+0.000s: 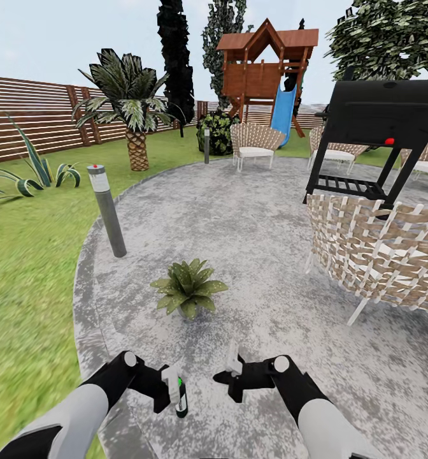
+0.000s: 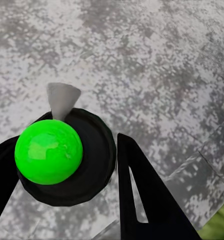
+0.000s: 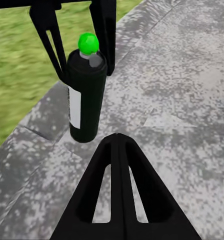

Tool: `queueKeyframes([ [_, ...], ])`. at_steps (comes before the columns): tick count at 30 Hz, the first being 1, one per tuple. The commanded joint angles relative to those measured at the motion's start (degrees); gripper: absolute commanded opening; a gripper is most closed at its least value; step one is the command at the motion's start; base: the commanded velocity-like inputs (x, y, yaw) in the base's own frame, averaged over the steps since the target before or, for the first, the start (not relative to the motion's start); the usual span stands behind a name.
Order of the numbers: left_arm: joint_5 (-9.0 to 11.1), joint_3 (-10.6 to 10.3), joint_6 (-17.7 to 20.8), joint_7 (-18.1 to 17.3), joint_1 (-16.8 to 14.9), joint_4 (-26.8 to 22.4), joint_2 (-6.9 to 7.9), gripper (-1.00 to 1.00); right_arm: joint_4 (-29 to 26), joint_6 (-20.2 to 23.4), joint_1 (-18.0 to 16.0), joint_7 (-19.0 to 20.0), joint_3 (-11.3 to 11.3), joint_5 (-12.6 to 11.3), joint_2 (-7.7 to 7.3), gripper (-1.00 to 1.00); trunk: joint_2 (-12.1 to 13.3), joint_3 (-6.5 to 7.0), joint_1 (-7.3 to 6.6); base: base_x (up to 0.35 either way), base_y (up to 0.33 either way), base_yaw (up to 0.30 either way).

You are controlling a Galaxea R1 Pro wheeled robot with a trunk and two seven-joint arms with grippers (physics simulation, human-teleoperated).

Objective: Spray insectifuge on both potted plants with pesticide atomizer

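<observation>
Gripping the pesticide atomizer (image 1: 181, 396) upright between its fingers, the left gripper (image 1: 174, 389) hangs low over the grey round paving (image 1: 252, 217). Beside it the right gripper (image 1: 234, 368) holds nothing, its fingers pressed together. One potted plant (image 1: 188, 287) sits on the paving just ahead, near a grey post lamp (image 1: 107, 210).

Bright, even daylight; faint shadows, coarse pixelated textures, lawn blurred

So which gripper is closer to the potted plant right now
Left, slightly. The left gripper holds the pesticide atomizer just short of the potted plant; the right gripper hangs empty, offset to its right.
</observation>
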Motion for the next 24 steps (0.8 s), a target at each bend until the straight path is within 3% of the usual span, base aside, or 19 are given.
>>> queueKeyframes([
  [1, -0.60, 0.55, -0.42, -0.10, -0.02, -0.08, -0.07, -1.00, -0.07, -0.21, -0.04, 0.29, -0.42, 0.45, 0.08, -1.00, -0.02, -0.05, -0.01, 0.000, 0.000, 0.000],
  [4, -0.60, 0.55, -0.42, 0.78, -0.02, -0.08, -0.08, -1.00, -0.11, -0.21, -0.11, 0.46, -0.37, 0.43, 0.08, -1.00, -0.02, -0.05, -0.01, 0.000, 0.000, 0.000],
  [8, -0.60, 0.54, -0.42, 1.14, -0.02, -0.07, -0.08, -1.00, -0.66, -0.21, -0.28, 3.54, -0.36, 0.32, 0.08, -1.00, -0.02, -0.05, -0.01, 0.000, 0.000, 0.000],
  [14, -0.60, 0.36, -0.78, 1.17, -0.02, 0.53, -0.08, -1.00, -0.86, -0.21, -0.58, 4.28, -0.29, -4.34, 0.08, -1.00, -0.02, -0.05, -0.01, 0.000, 0.000, 0.000],
  [22, -0.40, 0.39, -1.20, 1.09, 0.06, 3.18, -0.21, -1.00, -0.82, -0.21, -0.59, 4.33, -0.30, -4.65, 0.08, -1.00, -0.02, -0.05, -0.01, 0.000, 0.000, 0.000],
  [24, 0.55, 0.42, -1.23, 0.91, 0.07, 3.31, -0.31, -1.00, -0.82, -0.21, -0.62, 4.33, -0.30, -4.63, 0.08, -1.00, -0.02, -0.05, -0.01, 0.000, 0.000, 0.000],
])
